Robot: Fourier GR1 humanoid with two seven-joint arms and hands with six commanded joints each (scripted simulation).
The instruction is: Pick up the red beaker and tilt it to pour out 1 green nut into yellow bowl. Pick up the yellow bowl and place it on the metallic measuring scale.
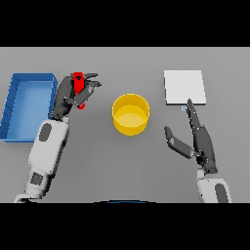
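Observation:
My left hand (68,95) is shut on the red beaker (78,84), a slim red vessel held left of the yellow bowl (131,114); part of the beaker is hidden by the fingers. The bowl stands upright at the table's middle, and I cannot make out a nut inside it. The metallic measuring scale (184,87), a pale square plate, lies at the back right. My right hand (197,139) is open, fingers straight, right of the bowl and in front of the scale, with one fingertip close to the scale's front edge.
A blue tray (14,105) with raised walls lies at the far left, just beside my left forearm. The grey table (127,161) stretches bare in front of the bowl.

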